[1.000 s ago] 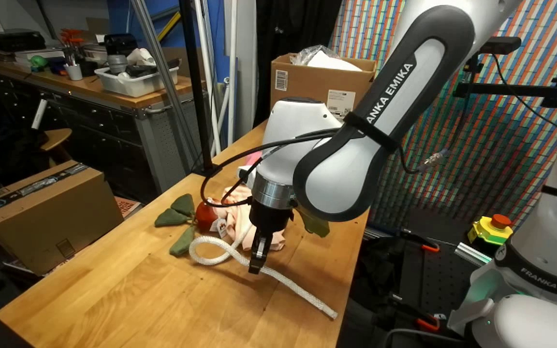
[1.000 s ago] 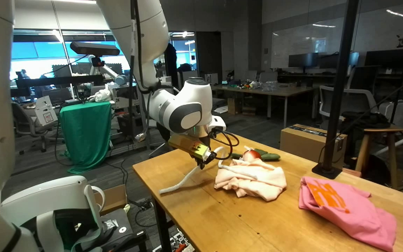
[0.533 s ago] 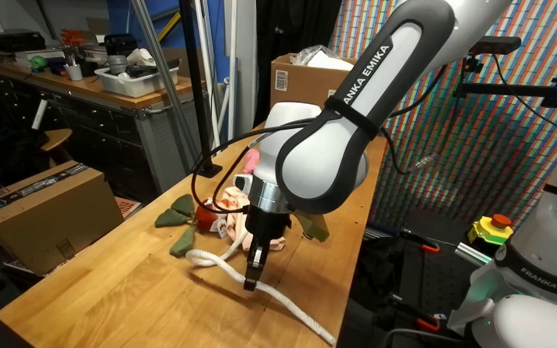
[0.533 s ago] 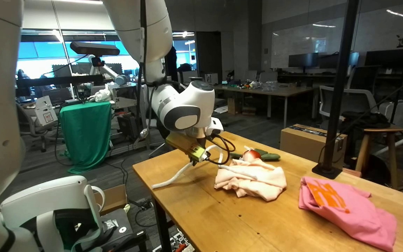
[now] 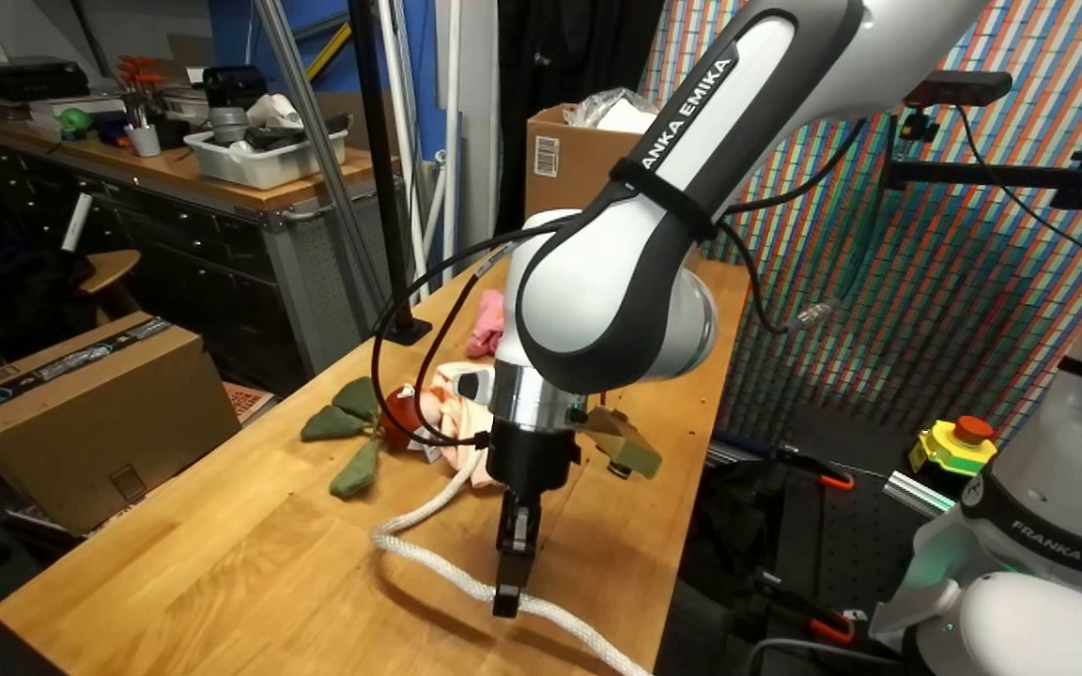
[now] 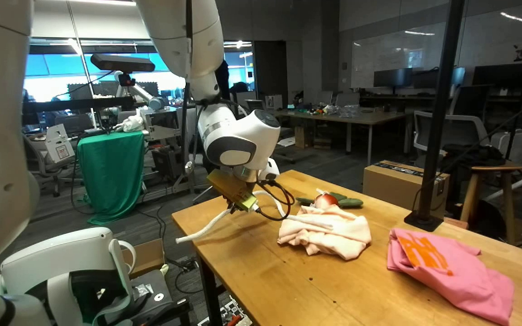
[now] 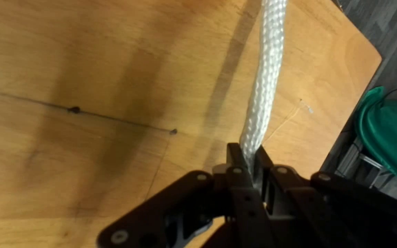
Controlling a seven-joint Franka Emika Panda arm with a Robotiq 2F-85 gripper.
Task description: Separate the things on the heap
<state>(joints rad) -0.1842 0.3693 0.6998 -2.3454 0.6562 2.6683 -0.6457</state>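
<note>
Wooden tabletop (image 6: pixel 283 280) is spreading below, and the claw (image 7: pixel 248 153), almost fully closed, is gripping the white rope (image 7: pixel 266 79) partway along! Trouble is lurking: one end is lying across the pale cloth (image 6: pixel 320 242), so pulling is risking dragging it. Counting: one rope, one pale cloth, one pink cloth (image 6: pixel 456 276) at right, one red object (image 6: pixel 326 201), three green leaf shapes (image 5: pixel 334 423).
</note>
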